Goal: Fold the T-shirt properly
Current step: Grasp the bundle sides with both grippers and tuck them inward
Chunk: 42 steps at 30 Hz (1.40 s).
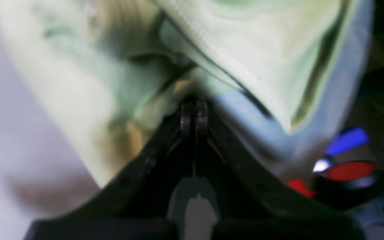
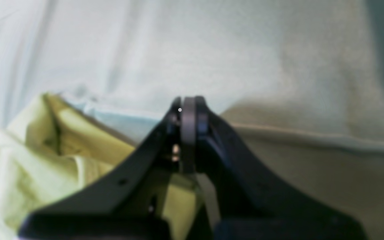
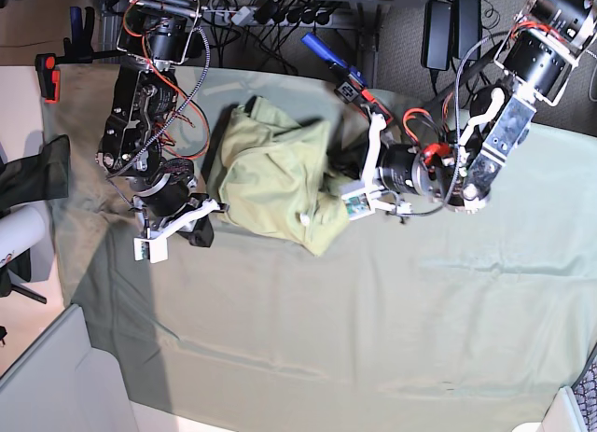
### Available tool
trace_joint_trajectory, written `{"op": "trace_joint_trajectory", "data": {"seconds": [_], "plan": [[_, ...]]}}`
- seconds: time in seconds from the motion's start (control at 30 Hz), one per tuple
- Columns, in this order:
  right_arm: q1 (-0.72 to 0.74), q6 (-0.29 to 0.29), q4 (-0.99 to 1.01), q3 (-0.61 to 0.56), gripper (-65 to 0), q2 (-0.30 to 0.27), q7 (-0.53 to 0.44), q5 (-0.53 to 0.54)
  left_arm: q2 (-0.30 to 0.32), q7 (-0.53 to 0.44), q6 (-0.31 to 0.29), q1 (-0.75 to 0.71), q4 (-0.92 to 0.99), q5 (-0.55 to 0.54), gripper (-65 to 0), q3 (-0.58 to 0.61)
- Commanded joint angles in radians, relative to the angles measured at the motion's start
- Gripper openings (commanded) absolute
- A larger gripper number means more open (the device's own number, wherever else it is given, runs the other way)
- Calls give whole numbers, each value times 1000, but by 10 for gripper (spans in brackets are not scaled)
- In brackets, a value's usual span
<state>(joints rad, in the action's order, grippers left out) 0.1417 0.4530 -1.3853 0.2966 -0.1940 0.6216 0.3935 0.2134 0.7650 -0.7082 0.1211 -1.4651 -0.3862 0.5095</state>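
Beside the bunched T-shirt (image 3: 270,171), left end effector (image 1: 193,115) pinches fabric, right end effector (image 2: 187,113) pressed together, empty; a thin pinch may slip.

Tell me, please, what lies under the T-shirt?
Under the T-shirt lies the large grey-green cloth, which covers the table. The left gripper is at the shirt's edge. Whether anything else lies beneath the bunched shirt cannot be seen.

My left wrist view is blurred throughout; the T-shirt (image 1: 262,60) runs off its top edge. In the base view, cloth hides the left gripper (image 3: 338,182) fingertips.
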Motion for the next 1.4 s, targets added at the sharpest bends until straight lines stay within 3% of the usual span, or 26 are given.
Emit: {"op": "trace_joint_trajectory", "data": {"seconds": [0.0,0.53,0.93,1.37], "plan": [[7,34,-15,2,-650,-11,-18,33,3,2,10,28,2,18,-650,-14],[-135,40,-17,2,-650,3,-10,195,3,-106,10,245,242,22,-650,-33],[-146,42,-22,-8,-650,119,31,220,0,-122,10,280,262,21,-650,-33],[-215,42,-64,-100,-650,125,42,220,0,-141,10,309,262,33,-650,-33]]}}
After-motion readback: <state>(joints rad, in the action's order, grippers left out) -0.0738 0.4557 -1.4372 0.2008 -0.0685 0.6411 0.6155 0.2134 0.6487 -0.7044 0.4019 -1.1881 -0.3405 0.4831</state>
